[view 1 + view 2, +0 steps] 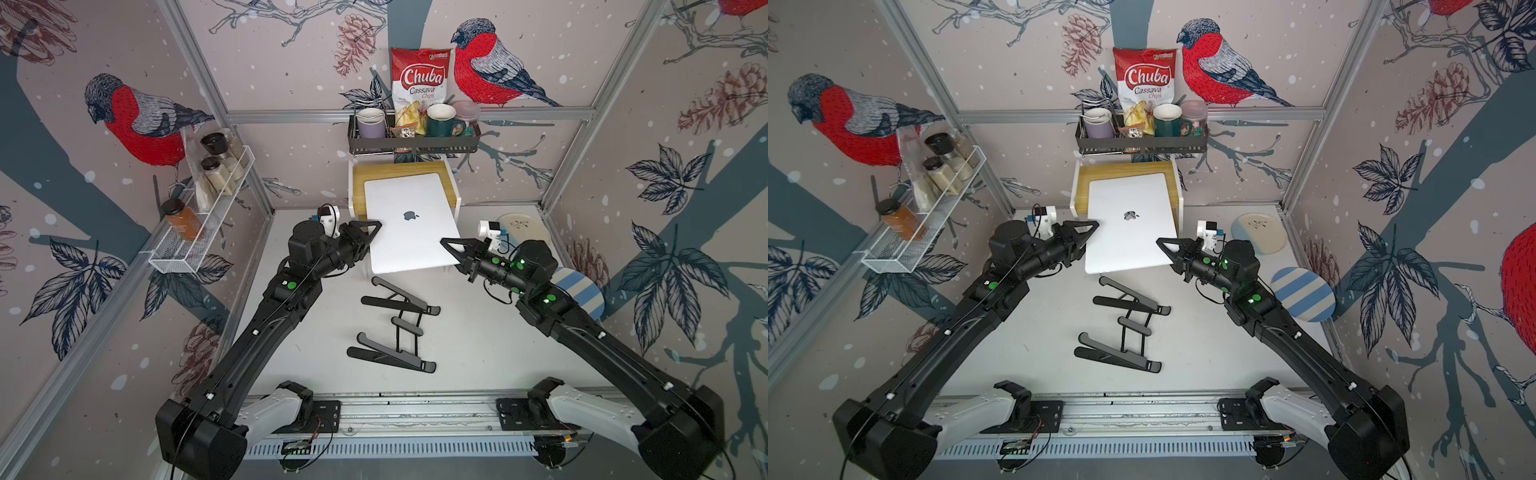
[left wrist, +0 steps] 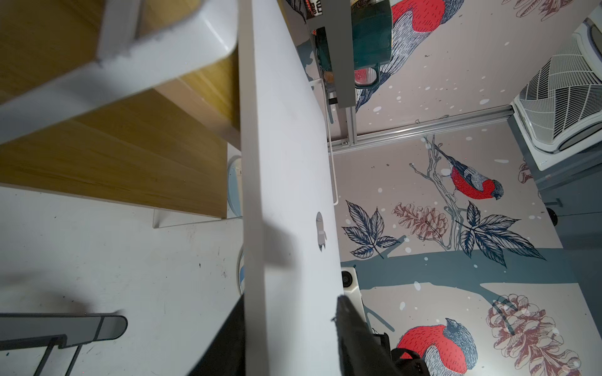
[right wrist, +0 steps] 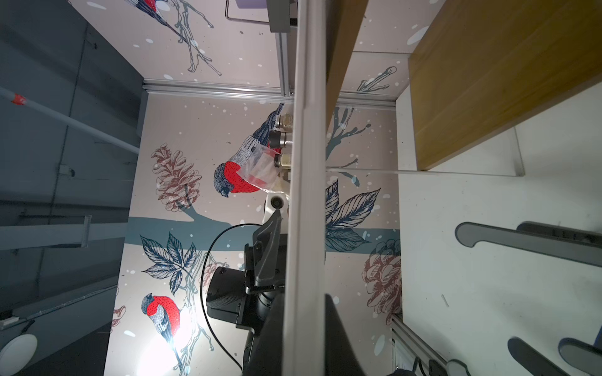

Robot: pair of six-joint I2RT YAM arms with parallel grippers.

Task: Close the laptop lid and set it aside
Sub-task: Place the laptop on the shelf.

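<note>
The silver-white laptop has its lid shut, apple logo up. Its rear lies on a wooden riser and its front juts out over the table. At its left edge my left gripper is open: one finger stands under the edge, and the other finger stands clear above the lid. My right gripper is shut on the laptop's right front edge, which shows edge-on between its fingers.
A black folding stand lies on the table just in front of the laptop. Two plates sit at the right wall. A black shelf with mugs hangs above the riser. A wire rack of jars hangs at the left.
</note>
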